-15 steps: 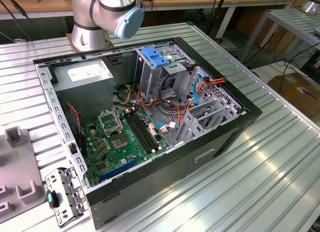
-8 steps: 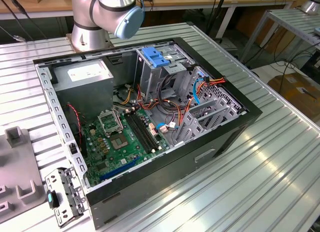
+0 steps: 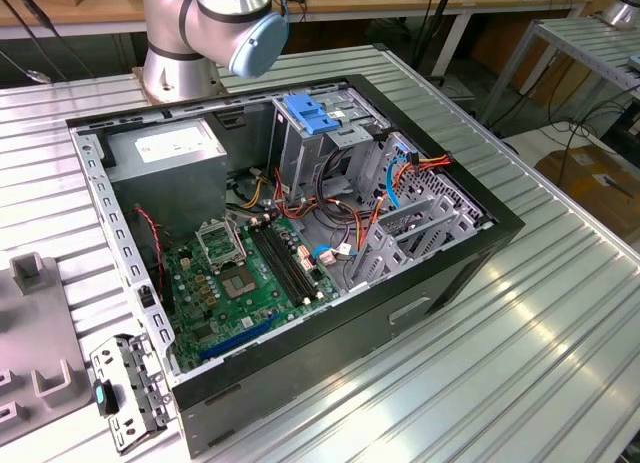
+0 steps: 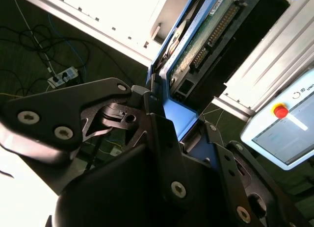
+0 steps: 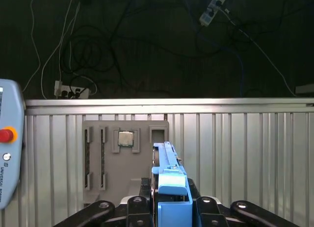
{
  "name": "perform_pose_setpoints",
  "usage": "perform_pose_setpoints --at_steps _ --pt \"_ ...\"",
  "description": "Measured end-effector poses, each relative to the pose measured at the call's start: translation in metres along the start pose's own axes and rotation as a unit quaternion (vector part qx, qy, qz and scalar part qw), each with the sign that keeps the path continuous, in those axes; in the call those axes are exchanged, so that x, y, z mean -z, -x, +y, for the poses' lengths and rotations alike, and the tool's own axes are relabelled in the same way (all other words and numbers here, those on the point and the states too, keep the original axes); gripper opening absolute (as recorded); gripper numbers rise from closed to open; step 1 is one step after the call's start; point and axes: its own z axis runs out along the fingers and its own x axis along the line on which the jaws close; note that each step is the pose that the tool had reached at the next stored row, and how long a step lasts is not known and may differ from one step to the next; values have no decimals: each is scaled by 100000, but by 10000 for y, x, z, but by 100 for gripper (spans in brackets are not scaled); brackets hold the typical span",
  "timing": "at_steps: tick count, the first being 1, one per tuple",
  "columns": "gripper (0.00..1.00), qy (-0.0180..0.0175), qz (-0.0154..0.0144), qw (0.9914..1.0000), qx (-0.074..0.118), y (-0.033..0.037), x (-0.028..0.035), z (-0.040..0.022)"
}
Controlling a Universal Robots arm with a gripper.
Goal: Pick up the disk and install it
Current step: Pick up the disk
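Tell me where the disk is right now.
The disk sits edge-on in the shut gripper, seen in both wrist views; in the first wrist view a grey tray lies beyond it on the ribbed table.

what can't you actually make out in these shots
The disk label: edge-on in the first wrist view, held in the gripper; the second wrist view shows its board side.
The arm: cut off by the exterior view's top edge, so the disk's height over the case is unclear.
The drive cage interior: walled off, under the blue latch, exterior view.
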Motion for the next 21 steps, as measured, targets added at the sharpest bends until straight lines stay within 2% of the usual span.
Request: perform_pose_setpoints --at_steps 17,21 --pt "37 -2 -1 100000 -4 4 -1 -287" --pt "37 -5 -2 100000 -5 6 -2 -401"
